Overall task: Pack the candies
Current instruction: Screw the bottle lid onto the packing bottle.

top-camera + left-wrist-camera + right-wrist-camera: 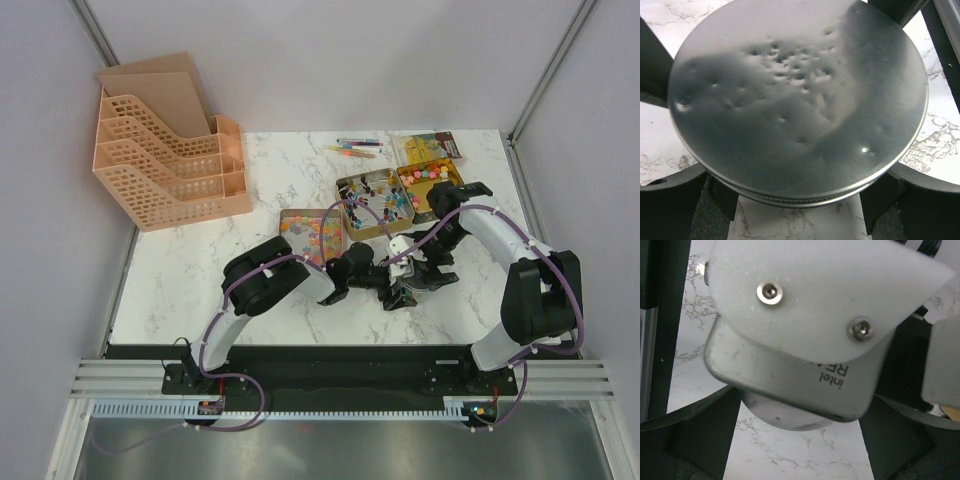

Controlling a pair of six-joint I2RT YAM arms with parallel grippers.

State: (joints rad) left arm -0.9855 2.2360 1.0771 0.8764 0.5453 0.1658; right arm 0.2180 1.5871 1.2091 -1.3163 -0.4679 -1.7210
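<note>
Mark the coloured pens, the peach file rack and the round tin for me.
coloured pens (358, 148): top view, middle of the bundle.
peach file rack (165, 190): top view, its lattice side wall.
round tin (797, 100): left wrist view, centre of its dented face.

Robot laboratory test cell: plain pale-grey wall panels (350, 60) are enclosing a white marble-patterned tabletop (200, 290), with silver aluminium rails (340, 375) and a slotted white cable duct (340, 408) running along its near edge.
</note>
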